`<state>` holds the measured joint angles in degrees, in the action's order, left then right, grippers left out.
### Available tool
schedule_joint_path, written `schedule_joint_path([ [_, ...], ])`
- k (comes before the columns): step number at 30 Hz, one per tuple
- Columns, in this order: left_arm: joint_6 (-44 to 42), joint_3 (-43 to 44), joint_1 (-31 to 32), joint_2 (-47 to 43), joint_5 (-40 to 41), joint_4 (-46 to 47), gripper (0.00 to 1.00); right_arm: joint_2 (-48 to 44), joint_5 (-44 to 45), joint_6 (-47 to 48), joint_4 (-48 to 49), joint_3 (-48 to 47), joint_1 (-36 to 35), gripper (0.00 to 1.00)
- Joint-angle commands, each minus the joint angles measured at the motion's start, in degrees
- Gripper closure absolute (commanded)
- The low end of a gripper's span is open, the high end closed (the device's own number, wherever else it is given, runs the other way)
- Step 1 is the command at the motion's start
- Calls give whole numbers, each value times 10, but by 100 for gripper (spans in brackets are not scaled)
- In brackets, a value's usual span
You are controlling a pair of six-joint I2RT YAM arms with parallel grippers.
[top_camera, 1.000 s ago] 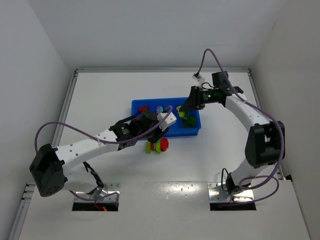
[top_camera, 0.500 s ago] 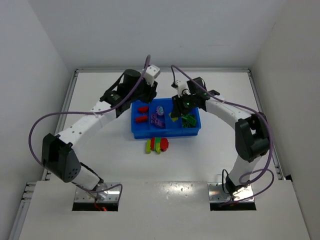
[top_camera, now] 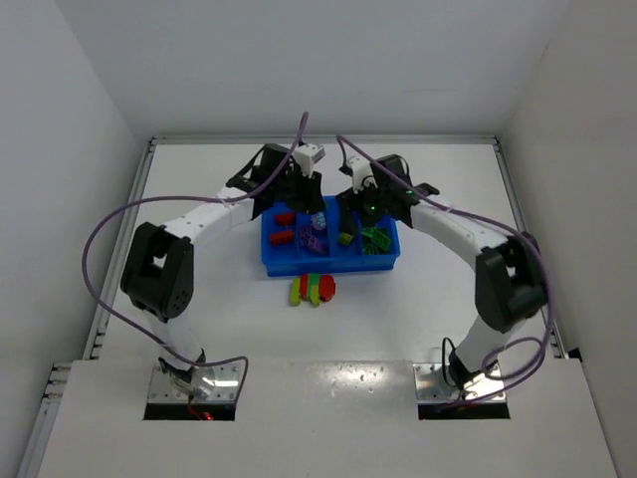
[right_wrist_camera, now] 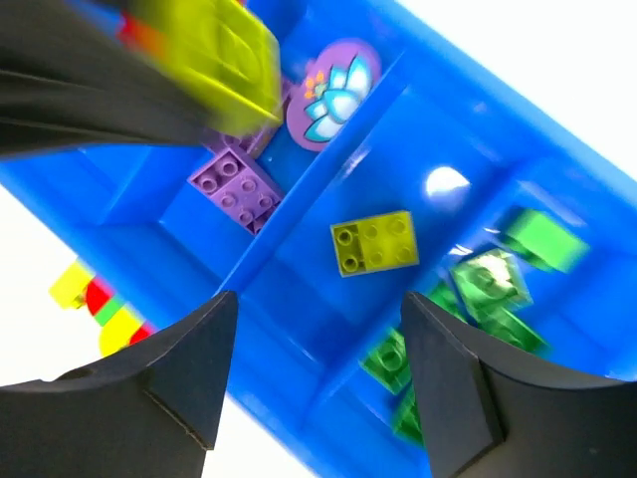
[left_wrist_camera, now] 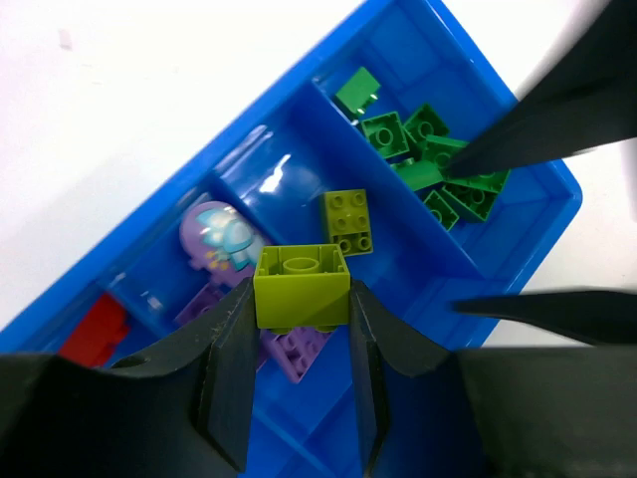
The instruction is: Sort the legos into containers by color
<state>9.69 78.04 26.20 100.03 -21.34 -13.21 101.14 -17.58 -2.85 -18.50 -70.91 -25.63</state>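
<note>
Yellow-green plastic is what the left gripper (left_wrist_camera: 302, 299) pinches: one held brick (left_wrist_camera: 302, 284), clamped by its sides over the middle of the blue tray (left_wrist_camera: 518, 214). The second compartment lies directly under it. From above, the gripper hides this brick altogether, and in the right wrist view it is only a blurred smear beside dark streaks of finger.

The right gripper (right_wrist_camera: 318, 299) stands spread with nothing between its fingers (right_wrist_camera: 189, 373), poised over the tray. Below it a loose yellow-green brick (right_wrist_camera: 374, 243) lies flat in the third compartment. The green bricks (right_wrist_camera: 488, 284) fill the end compartment beside it; in the left wrist view one dark right finger covers part of that pile.

Two purple bricks (right_wrist_camera: 236, 187) and a round purple piece (right_wrist_camera: 328, 95) share the second compartment, and the held brick hides part of one purple brick from the left wrist camera. A red brick (top_camera: 284, 224) in the first compartment shows at that view's left, partly behind a left finger.

A multicoloured cluster (top_camera: 313, 289) rests on the bench (top_camera: 398, 309) just beside the tray's near long edge, not touching it; the right wrist view shows only a corner of it. Both grippers crowd in from the tray's far side, close together. White bench shows wide to the tray's left and right, up to the side rails, and between the cluster and the arm bases.
</note>
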Motion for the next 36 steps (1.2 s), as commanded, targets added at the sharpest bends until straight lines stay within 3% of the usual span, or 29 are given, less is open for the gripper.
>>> schedule_joint_path([
  [1,19,31,18,29,-48,44,81,-120,25,3,15,18,18,32],
  [5,19,55,39,74,-41,51,78,-245,35,17,0,60,49,29],
  [9,19,77,51,116,-41,57,73,-298,5,17,-19,96,96,27],
  [18,-7,115,57,160,43,35,36,-303,-64,30,-60,107,112,27],
  [22,-20,115,57,148,48,24,34,-303,-88,30,-60,118,112,27],
  [26,-31,79,57,73,-18,12,37,-309,-152,57,-67,137,112,29],
  [30,-115,33,57,-34,-104,-60,50,-321,-213,121,-115,155,95,47],
  [31,-164,26,57,-68,-126,-118,59,-321,-235,147,-127,155,95,55],
  [36,-358,32,57,-111,-179,-360,67,-269,-264,301,-298,101,59,61],
])
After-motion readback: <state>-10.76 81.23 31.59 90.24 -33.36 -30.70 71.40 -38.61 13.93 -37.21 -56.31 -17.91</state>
